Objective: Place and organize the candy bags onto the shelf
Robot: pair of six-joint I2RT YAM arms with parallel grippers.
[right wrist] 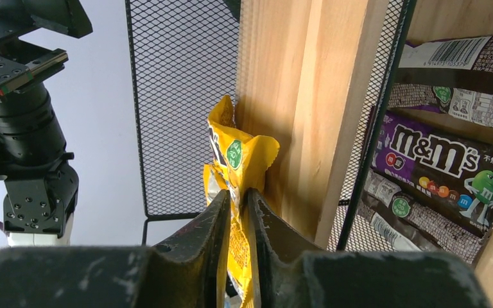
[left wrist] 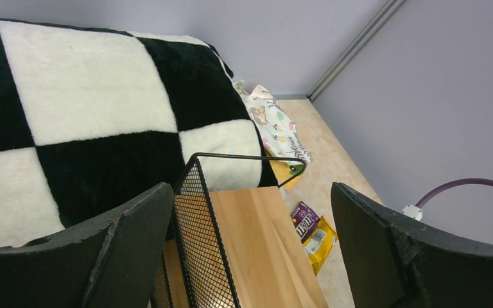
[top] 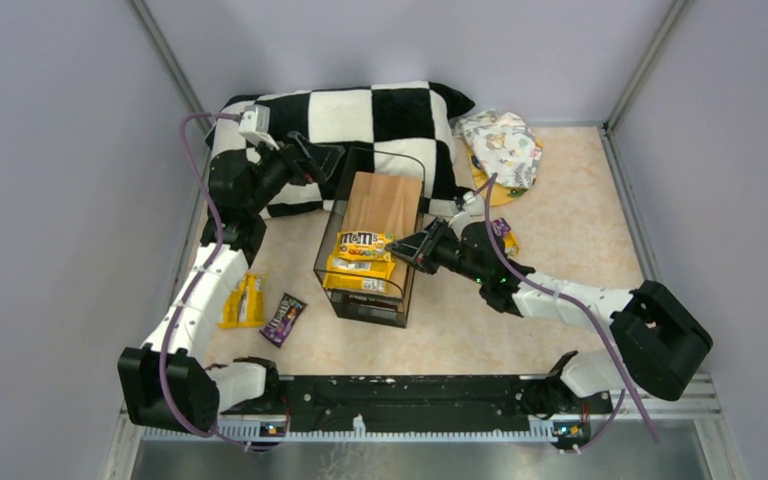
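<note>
The shelf (top: 384,200) is a black wire rack with a wooden top board, standing mid-table. Yellow candy bags (top: 360,272) lie stacked on the near end of its top. My right gripper (top: 397,245) is shut on the topmost yellow candy bag (top: 364,243), which shows pinched between the fingers in the right wrist view (right wrist: 244,160). Dark purple candy bags (right wrist: 440,160) lie inside the shelf's lower level. My left gripper (top: 332,160) is open and empty, held in the air by the shelf's far left corner. Loose bags lie on the table: yellow (top: 244,300), purple (top: 284,318).
A checkered pillow (top: 360,120) lies behind the shelf. A white cartoon-print cloth (top: 502,148) lies at the back right. A purple and a yellow bag (left wrist: 313,228) lie on the table right of the shelf. Grey walls enclose the table.
</note>
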